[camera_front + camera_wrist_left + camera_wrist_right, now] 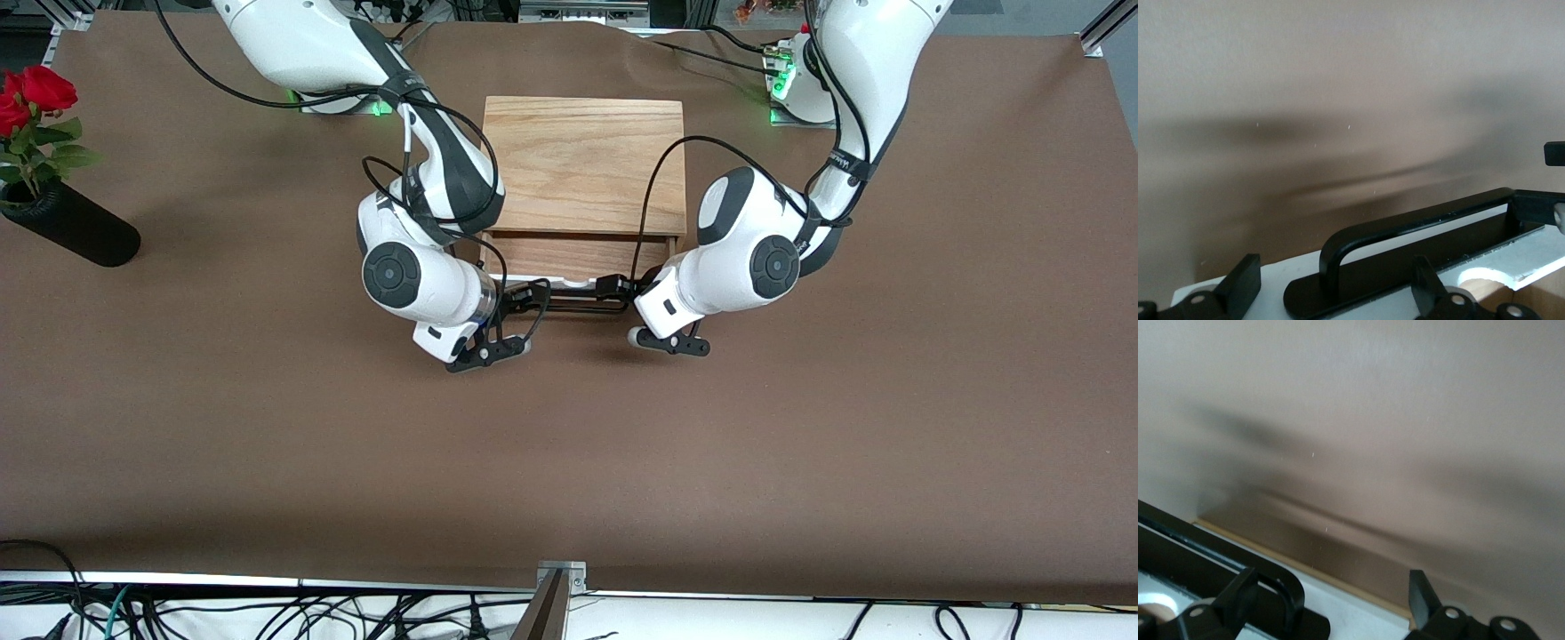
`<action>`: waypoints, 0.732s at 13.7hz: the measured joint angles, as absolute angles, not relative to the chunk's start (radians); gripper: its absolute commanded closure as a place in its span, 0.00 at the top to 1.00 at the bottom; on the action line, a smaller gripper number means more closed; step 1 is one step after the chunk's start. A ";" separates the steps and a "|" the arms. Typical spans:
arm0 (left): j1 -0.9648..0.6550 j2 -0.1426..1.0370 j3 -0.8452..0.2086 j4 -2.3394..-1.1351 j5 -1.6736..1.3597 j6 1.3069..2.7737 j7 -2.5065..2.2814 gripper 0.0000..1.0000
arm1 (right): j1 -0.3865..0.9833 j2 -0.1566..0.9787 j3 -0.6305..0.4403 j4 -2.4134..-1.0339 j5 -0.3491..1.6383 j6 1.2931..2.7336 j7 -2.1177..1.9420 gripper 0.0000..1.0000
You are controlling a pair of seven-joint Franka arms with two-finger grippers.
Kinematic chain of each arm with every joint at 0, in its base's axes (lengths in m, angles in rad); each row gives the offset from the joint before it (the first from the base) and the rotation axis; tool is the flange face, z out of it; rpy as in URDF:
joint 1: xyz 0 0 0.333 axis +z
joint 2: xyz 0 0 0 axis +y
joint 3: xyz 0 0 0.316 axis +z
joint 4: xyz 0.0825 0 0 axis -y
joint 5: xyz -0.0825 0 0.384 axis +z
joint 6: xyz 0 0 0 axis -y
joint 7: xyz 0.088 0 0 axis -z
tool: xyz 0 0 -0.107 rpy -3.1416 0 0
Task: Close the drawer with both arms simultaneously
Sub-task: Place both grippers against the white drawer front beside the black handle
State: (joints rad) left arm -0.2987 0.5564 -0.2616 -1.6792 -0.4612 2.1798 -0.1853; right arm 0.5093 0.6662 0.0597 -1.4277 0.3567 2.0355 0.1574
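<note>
Brown cloth covers the tabletop (267, 462), and a small oak box (585, 164) sits between the two arm bases. Its drawer (576, 258) is pulled partway out toward the front camera, showing a strip of light-wood floor; the white front panel (1538, 257) carries a black bar handle (578, 304) and a small notch (1481, 280).

Reaching in from the right arm's end of the table, the right gripper (533, 293) is level with the handle at that end of the drawer front. In the right wrist view its fingers (1238, 593) are spread apart, one over the curved end of the handle (1288, 593) and the other over the bare cloth past the drawer's corner; they grip nothing.

At the handle's other end is the left gripper (618, 287), level with the panel. In the left wrist view its fingers (1241, 283) are also apart, one over the panel near its end and one (1428, 287) in front of the handle (1405, 230), with the bar's bent end between them; nothing is clamped. Whether either gripper touches the panel cannot be told.

A black vase (76, 227) with red roses (31, 93) lies tilted near the right arm's end of the tabletop, well apart from the box.
</note>
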 measured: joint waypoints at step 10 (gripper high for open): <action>-0.299 0.554 -0.273 -1.676 -0.469 1.928 -0.186 1.00 | 0.517 0.663 0.095 -1.417 0.387 1.849 0.157 1.00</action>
State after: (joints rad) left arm -0.2993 0.5544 -0.2728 -1.6760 -0.4686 1.9281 -0.1856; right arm 0.5173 0.6630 0.0948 -1.4165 0.3867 1.8494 0.1574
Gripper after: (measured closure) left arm 0.000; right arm 0.000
